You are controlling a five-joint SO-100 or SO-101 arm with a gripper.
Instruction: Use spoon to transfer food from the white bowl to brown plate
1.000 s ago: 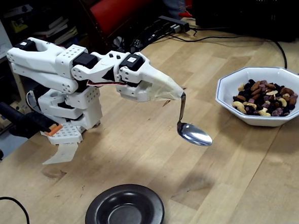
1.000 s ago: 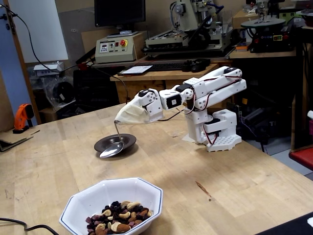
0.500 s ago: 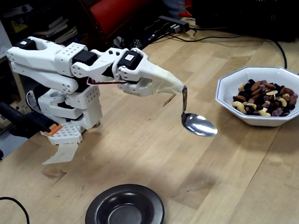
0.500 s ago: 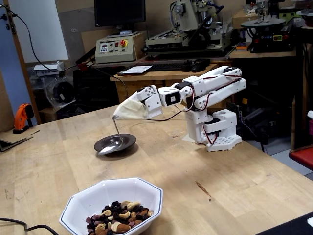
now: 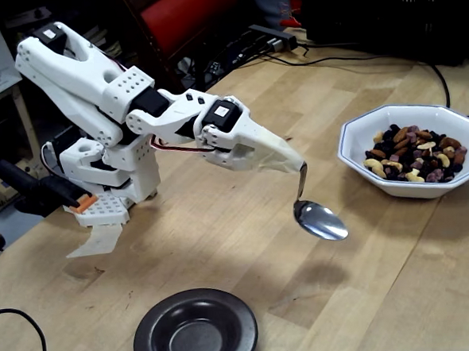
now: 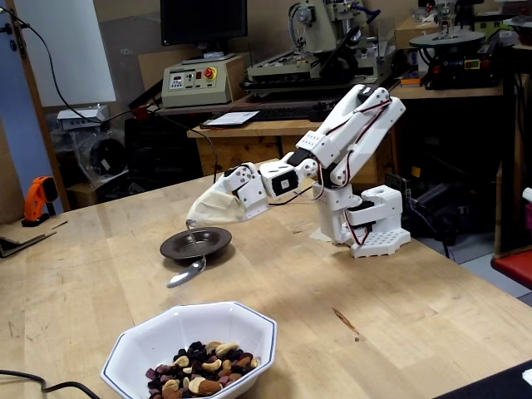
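Note:
The white arm's tapered tip, my gripper (image 5: 296, 164), has no separate fingers showing and holds the silver spoon (image 5: 321, 220) by its short handle. The spoon's oval bowl is empty and hangs tilted above the wooden table, between the two dishes. The white bowl (image 5: 358, 130) with the blue-lined octagonal rim stands to the right, holding the food (image 5: 415, 155) of cashews, almonds and dark fruit. The brown plate (image 5: 156, 333) lies at the front, empty. In the other fixed view the gripper (image 6: 193, 218), spoon (image 6: 186, 274), plate (image 6: 218, 241), bowl (image 6: 191, 326) and food (image 6: 204, 376) also show.
The arm's white base (image 5: 109, 207) is clamped at the table's left. Black cables (image 5: 347, 57) run along the back edge, and another cable (image 5: 24, 319) lies at the front left. An orange tool (image 6: 37, 199) lies on the table's far corner.

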